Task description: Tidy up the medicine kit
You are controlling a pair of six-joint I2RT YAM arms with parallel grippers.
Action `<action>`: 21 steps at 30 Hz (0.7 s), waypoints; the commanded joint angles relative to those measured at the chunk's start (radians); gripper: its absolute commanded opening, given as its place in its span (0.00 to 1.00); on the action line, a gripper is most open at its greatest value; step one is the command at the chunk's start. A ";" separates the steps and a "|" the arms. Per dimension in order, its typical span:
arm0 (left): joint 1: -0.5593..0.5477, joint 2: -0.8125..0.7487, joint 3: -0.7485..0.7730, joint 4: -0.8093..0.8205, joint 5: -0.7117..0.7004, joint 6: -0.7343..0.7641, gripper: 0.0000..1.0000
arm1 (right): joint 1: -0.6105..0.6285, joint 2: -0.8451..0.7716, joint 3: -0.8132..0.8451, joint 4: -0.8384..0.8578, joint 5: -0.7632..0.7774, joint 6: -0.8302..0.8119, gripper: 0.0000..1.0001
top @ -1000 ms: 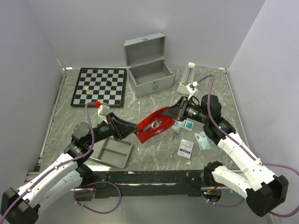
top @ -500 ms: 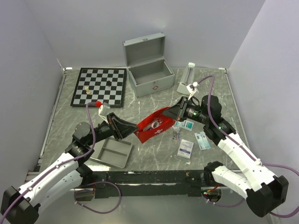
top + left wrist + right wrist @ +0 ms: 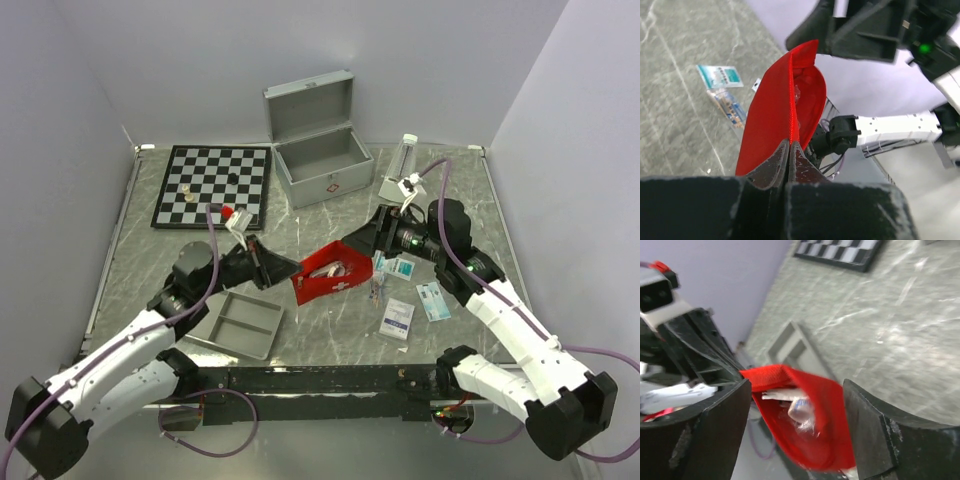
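The medicine kit [image 3: 327,186], a silver case, stands at the back of the table with its lid raised. A red pouch [image 3: 335,272] hangs between my two grippers, above the table's middle. My left gripper [image 3: 288,268] is shut on the pouch's left edge; in the left wrist view its fingertips [image 3: 790,146] pinch the red seam [image 3: 771,107]. At the pouch's right end my right gripper [image 3: 372,246] is open. In the right wrist view its fingers [image 3: 797,390] stand wide on either side of the gaping pouch [image 3: 827,437]. White packets [image 3: 799,407] lie inside it.
A chessboard [image 3: 212,185] with a few pieces lies at the back left. A grey three-compartment tray [image 3: 240,325] sits near the left arm. Loose medicine packets [image 3: 398,320] [image 3: 433,300] lie under and right of the pouch. A white dispenser [image 3: 400,170] stands right of the case.
My right gripper has opened and let go of the pouch's right end. My left gripper has closed on the left edge and shifted down and right.
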 commanded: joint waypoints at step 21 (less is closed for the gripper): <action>-0.001 0.220 0.325 -0.528 -0.362 -0.380 0.01 | 0.235 -0.002 0.063 -0.110 0.379 -0.283 0.42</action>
